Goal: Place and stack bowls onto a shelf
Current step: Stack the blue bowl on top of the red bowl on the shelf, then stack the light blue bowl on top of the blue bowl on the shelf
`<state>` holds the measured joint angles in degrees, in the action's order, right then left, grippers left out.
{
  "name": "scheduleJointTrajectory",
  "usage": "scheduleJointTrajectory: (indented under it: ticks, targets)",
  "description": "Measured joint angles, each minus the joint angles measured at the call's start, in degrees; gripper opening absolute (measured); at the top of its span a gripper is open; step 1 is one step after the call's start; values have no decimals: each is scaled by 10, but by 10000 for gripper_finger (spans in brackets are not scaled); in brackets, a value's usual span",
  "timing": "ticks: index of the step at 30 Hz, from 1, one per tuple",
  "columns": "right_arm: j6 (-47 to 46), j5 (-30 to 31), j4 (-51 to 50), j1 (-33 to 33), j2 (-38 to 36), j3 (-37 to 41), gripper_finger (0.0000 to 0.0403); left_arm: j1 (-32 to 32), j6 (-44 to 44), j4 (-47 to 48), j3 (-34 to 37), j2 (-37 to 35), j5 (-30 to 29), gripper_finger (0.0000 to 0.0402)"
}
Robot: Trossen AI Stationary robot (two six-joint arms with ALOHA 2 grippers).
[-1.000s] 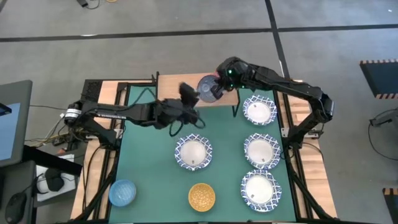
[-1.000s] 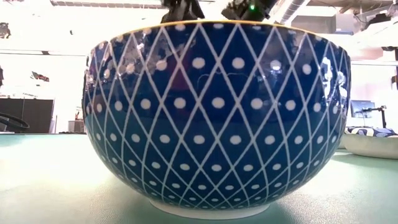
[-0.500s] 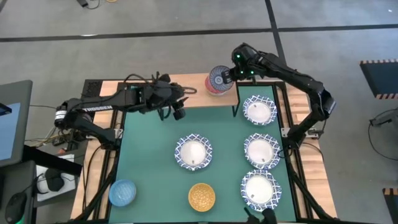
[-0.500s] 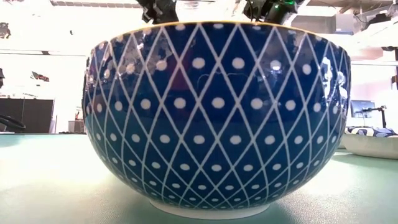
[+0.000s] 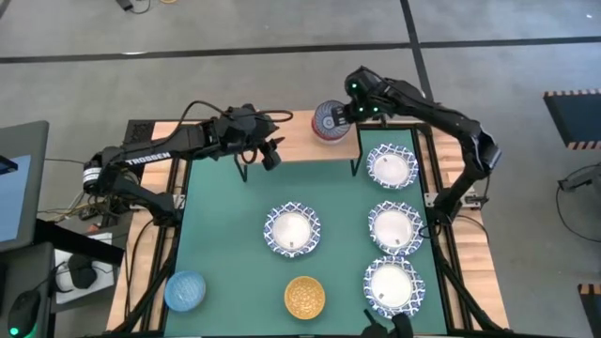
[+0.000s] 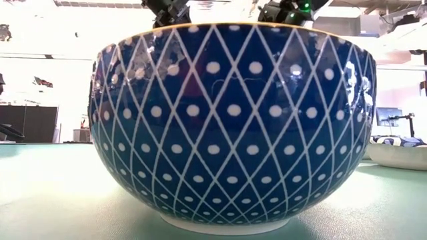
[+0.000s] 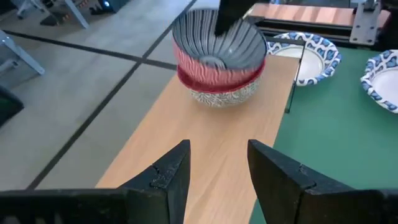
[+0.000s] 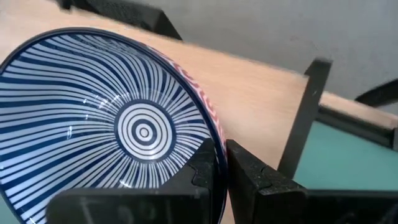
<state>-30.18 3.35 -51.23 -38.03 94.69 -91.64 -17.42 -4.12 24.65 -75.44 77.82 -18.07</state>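
A stack of two bowls stands on the right part of the shelf's wooden plank. It has a grey striped bowl with a pinkish-red outside on top and a patterned bowl at the bottom. My right gripper is shut on the grey bowl. My left gripper is open and empty over the shelf's left part, its fingers pointing along the plank toward the stack. My right gripper pinches the grey bowl's rim on its right side, one finger inside the bowl and one outside. The fingers come from above, slanting from the table's right. The bowl sits nested in the patterned bowl on the shelf.
Four white bowls with blue lattice rims lie on the green table: one in the middle and three in a row at the right. A light blue bowl and a yellow bowl are near the front edge. One lattice bowl fills the low view.
My right gripper has carried the grey bowl a little toward the far right, and it now sits on the stack. My left gripper has drawn back from the bowl toward the table's left along the shelf.
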Motion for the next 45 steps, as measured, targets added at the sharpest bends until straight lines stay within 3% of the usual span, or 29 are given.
scheduleJointTrajectory:
  ticks: [9,23,28,35,45]
  targets:
    - [1,-1,20,9,12,-1,74,-3,9,14,0,0,-4,144]
    - [0,-39,21,-2,-4,0,229,2,56,63,1,-33,-4,144]
    - [35,-31,-1,9,-4,0,231,3,109,117,1,-76,-12,144]
    - [84,-4,46,42,-6,0,225,7,240,275,1,-94,-31,144]
    - [102,-4,80,40,-84,0,225,99,397,428,1,-94,-42,144]
